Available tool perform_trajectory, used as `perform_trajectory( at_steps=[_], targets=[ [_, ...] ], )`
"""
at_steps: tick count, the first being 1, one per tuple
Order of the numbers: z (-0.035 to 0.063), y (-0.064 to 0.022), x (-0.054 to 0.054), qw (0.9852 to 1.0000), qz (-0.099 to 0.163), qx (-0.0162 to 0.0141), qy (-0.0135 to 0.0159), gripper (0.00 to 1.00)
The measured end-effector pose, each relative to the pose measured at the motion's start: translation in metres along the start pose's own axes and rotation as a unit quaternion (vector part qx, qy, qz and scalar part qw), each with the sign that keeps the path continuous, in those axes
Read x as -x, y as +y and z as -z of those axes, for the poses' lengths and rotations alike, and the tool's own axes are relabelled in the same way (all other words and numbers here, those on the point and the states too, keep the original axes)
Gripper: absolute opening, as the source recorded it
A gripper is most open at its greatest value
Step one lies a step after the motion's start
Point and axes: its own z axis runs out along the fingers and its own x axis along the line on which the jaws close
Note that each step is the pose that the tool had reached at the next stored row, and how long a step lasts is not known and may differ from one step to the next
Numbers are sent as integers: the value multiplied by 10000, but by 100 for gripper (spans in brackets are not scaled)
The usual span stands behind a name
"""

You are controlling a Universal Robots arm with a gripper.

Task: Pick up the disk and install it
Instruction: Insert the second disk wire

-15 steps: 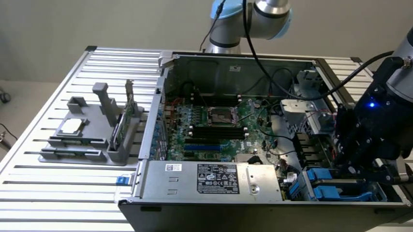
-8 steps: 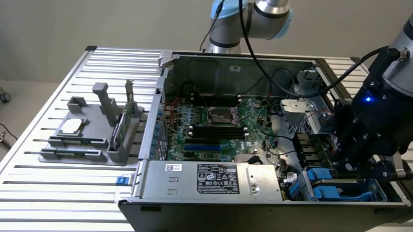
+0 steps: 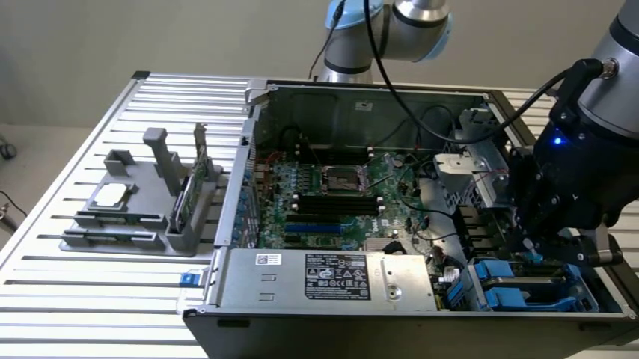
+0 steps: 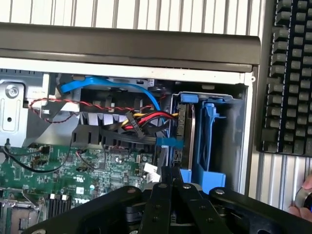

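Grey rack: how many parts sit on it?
4: a silver chip lying flat toward the exterior view's left, a green card standing on edge toward its right, and two green memory sticks in the holders at the front. Others may be hidden.

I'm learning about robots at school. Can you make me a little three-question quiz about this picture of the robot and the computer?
1. True or false: the gripper is shut.
2. In the exterior view, on which side of the open computer case does the grey holder with spare parts sit? A) the exterior view's left B) the exterior view's right C) inside the case
3. Fill in: the disk stands on edge in a bay with ____ plastic rails.

Key: 1 true; 2 A; 3 blue
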Motion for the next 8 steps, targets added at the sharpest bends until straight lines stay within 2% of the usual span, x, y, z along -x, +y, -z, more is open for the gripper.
perform_trajectory(
  at_steps=[8],
  targets=[
    [2, -12, -3, 10000, 0, 0, 4, 11]
  ],
)
